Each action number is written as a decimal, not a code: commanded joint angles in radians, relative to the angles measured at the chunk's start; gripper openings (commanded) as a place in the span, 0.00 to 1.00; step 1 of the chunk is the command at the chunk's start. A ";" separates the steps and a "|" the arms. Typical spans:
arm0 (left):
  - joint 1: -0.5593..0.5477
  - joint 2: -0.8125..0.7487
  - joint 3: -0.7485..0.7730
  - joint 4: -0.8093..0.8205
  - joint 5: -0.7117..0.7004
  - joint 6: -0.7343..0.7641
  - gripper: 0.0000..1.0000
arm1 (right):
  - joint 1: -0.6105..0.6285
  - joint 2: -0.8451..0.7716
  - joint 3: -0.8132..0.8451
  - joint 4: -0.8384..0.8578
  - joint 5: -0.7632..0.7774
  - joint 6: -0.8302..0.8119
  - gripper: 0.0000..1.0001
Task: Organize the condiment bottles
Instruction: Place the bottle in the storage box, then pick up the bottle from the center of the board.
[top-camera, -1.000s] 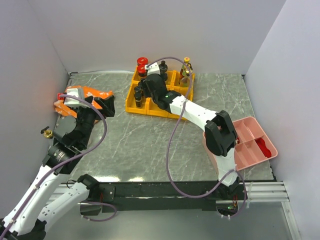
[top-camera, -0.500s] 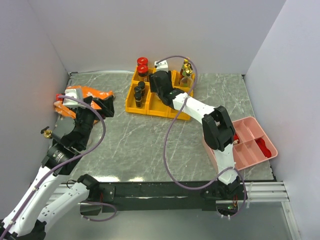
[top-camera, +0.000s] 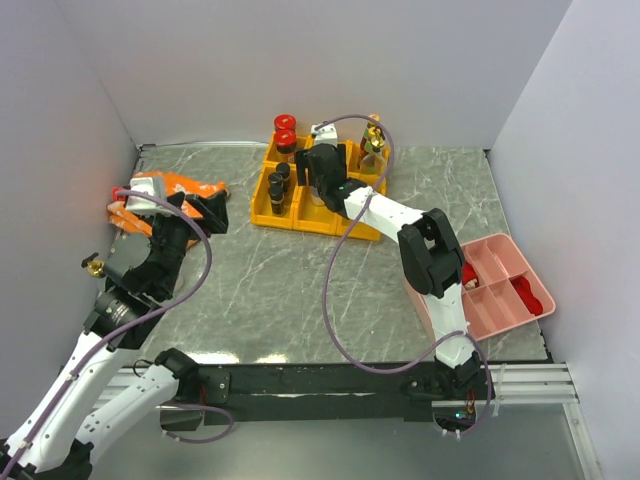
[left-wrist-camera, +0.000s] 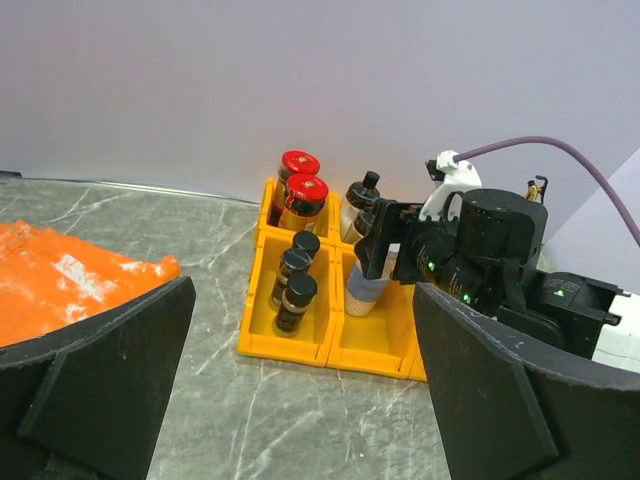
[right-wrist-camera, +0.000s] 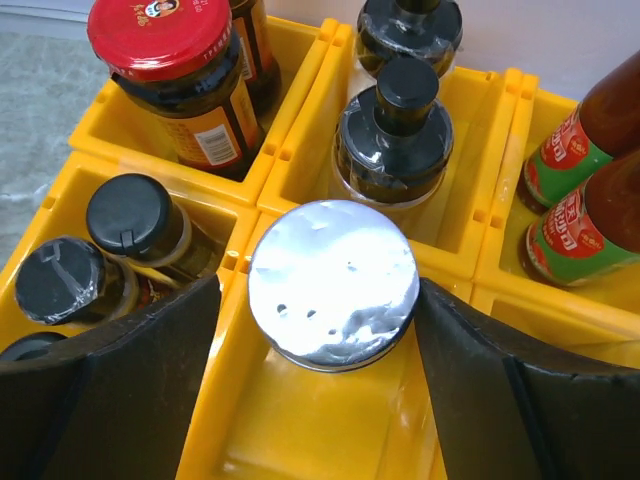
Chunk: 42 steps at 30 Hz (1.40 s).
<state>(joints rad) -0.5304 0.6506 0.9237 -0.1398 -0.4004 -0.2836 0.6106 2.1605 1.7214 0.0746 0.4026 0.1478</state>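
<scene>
Yellow bins (top-camera: 300, 215) at the back hold the condiment bottles: two red-capped jars (right-wrist-camera: 165, 60), small black-capped bottles (right-wrist-camera: 100, 250), black-topped grinders (right-wrist-camera: 395, 130) and red sauce bottles with green labels (right-wrist-camera: 570, 190). My right gripper (right-wrist-camera: 320, 300) is over the bins, its jaws around a silver-capped shaker (right-wrist-camera: 333, 285) that stands in a front bin. The right finger touches the cap and the left finger stands slightly off it. My left gripper (left-wrist-camera: 300, 400) is wide open and empty above the table's left side. A small gold fitting sits on the left arm by the left wall.
An orange cloth (top-camera: 185, 188) lies at the left under the left arm. A pink divided tray (top-camera: 500, 290) with red packets (top-camera: 530, 295) sits at the right edge. White walls close in on three sides.
My right gripper has moved right and back along the bins with the shaker, from the left column to the middle one. The left arm has barely moved.
</scene>
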 joint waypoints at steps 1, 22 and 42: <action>0.006 0.015 0.017 0.016 -0.040 -0.012 0.96 | -0.002 -0.063 0.020 0.053 0.004 0.001 0.89; 0.044 0.188 0.053 -0.448 -0.655 -0.491 0.97 | 0.156 -0.855 -0.585 -0.044 -0.154 0.107 1.00; 0.257 0.624 0.133 -0.845 -0.704 -1.140 0.99 | 0.161 -1.050 -0.695 0.005 -0.179 0.122 1.00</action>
<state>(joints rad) -0.2749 1.2610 1.0122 -0.8951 -1.0718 -1.2987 0.7662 1.1210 1.0222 0.0433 0.2188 0.2653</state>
